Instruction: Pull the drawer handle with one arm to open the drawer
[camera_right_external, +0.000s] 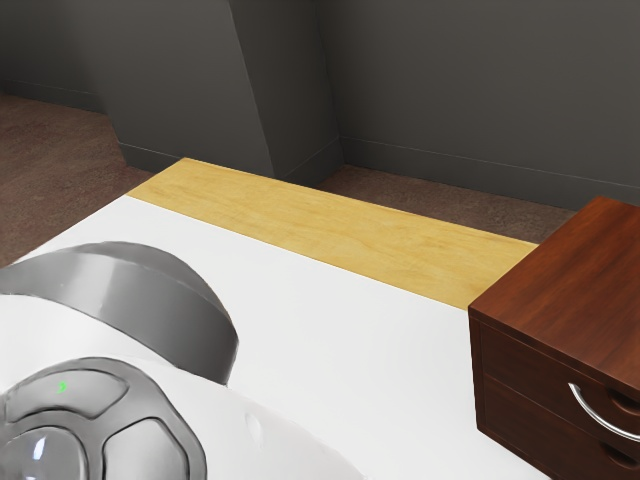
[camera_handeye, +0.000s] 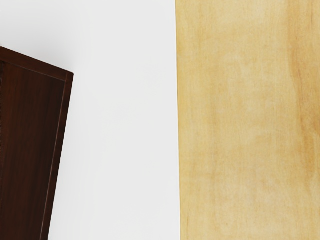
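— Where is the drawer (camera_right_external: 530, 372)?
— At the exterior view's right, in the cabinet (camera_right_external: 580, 270), looking shut, handle (camera_right_external: 598, 412) untouched.
— Next?
— Approach step: reach that handle. Gripper's state I cannot tell.

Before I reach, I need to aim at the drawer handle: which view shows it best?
The exterior view: the curved silver handle stands on the cabinet's front. The wrist view shows only part of the cabinet, without the handle.
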